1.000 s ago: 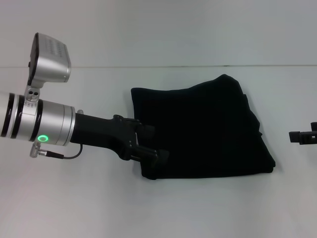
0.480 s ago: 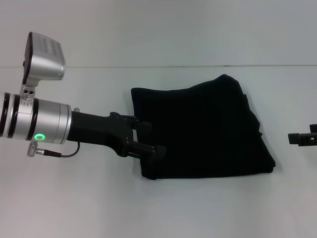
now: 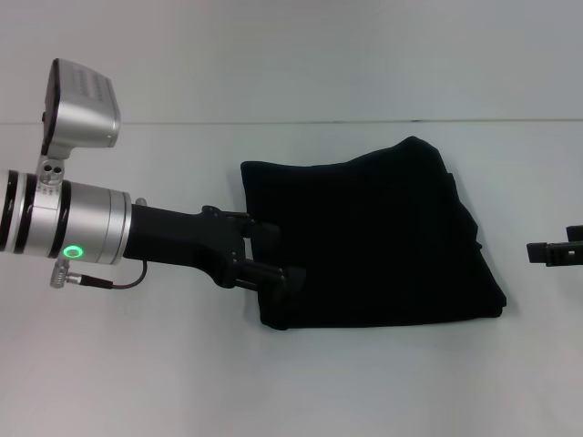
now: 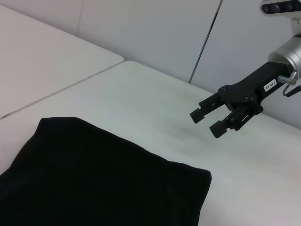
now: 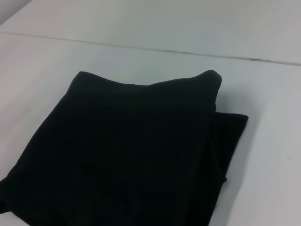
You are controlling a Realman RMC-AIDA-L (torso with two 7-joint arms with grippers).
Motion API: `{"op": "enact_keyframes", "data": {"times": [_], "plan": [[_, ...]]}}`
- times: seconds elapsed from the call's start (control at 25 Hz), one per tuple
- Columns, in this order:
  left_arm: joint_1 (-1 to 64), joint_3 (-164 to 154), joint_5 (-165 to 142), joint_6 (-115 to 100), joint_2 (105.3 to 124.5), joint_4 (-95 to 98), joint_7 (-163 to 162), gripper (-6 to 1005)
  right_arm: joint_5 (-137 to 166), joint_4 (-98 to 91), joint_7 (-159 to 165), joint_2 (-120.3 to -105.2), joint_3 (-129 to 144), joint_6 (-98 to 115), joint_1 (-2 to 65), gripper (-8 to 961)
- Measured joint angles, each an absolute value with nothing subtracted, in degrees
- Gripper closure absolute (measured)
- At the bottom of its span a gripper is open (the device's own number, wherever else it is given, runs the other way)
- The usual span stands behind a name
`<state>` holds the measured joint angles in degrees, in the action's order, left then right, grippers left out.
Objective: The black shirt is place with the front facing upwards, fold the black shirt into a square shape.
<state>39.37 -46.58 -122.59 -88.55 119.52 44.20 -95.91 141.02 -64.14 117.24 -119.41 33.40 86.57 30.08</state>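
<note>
The black shirt [image 3: 364, 237] lies folded into a rough square on the white table [image 3: 273, 382]. Its letters and neck label are hidden. It also shows in the left wrist view [image 4: 94, 174] and the right wrist view [image 5: 131, 150]. My left gripper [image 3: 278, 257] is open and empty, its fingers over the shirt's left edge near the front left corner. My right gripper [image 3: 539, 249] is at the right edge of the head view, clear of the shirt. In the left wrist view my right gripper [image 4: 205, 122] is open and empty above the table.
A seam line [image 3: 273, 121] runs across the table behind the shirt. Bare white table lies in front of the shirt and to both sides.
My left arm has drawn back slightly to the left from the shirt's edge. My right gripper has stayed in place. The shirt has not moved.
</note>
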Motion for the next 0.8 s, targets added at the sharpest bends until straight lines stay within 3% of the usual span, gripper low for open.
{"op": "enact_keyframes", "data": {"times": [0.8], "plan": [[39.5,-46.4,-122.6,-87.6,119.52,44.3,-95.8,108,139.8,-62.9,115.9,-119.35,33.2,86.3,31.5,42]]}}
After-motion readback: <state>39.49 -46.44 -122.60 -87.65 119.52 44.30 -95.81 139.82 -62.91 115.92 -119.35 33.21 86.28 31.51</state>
